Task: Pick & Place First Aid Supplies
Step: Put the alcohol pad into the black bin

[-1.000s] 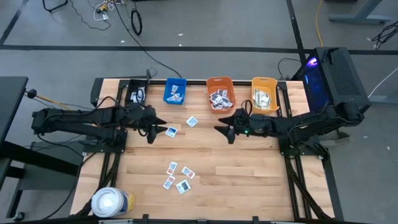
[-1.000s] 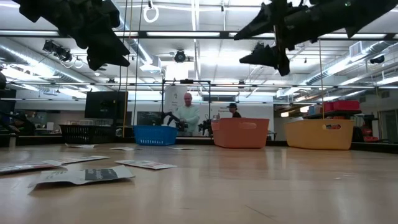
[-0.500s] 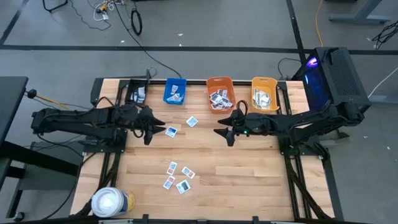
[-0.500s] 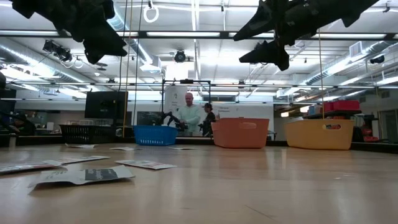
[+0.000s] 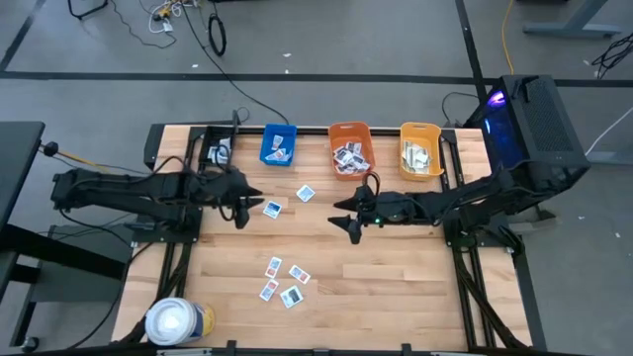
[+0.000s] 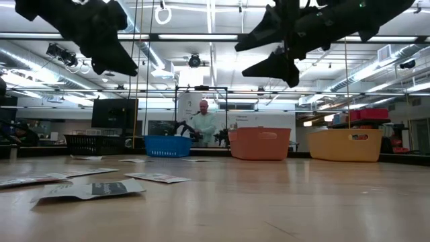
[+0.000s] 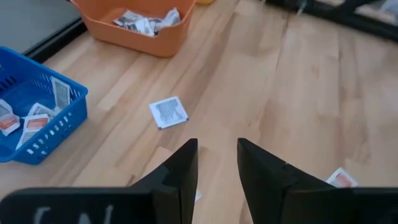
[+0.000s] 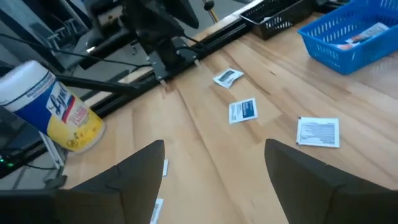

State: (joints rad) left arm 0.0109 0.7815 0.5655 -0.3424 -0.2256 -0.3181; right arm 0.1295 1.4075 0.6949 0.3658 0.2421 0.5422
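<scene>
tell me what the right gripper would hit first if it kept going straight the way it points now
Probably bare wooden tabletop. The right gripper, jaws wide open, points across the table's middle toward the left arm. The small white packet with a blue label lies nearest that line, though depth is hard to judge.

four bins stand in a row along the table's far edge: one black wire basket (image 5: 217, 148), then one blue bin (image 5: 279, 144), one orange bin (image 5: 350, 147) and one yellow bin (image 5: 420, 148). two loose packets (image 5: 272, 209) lie just in front of the blue bin, and four more (image 5: 281, 280) cluster further out from it. one white wipes canister (image 5: 176, 322) stands at the table's near corner. two arms reach in.
</scene>
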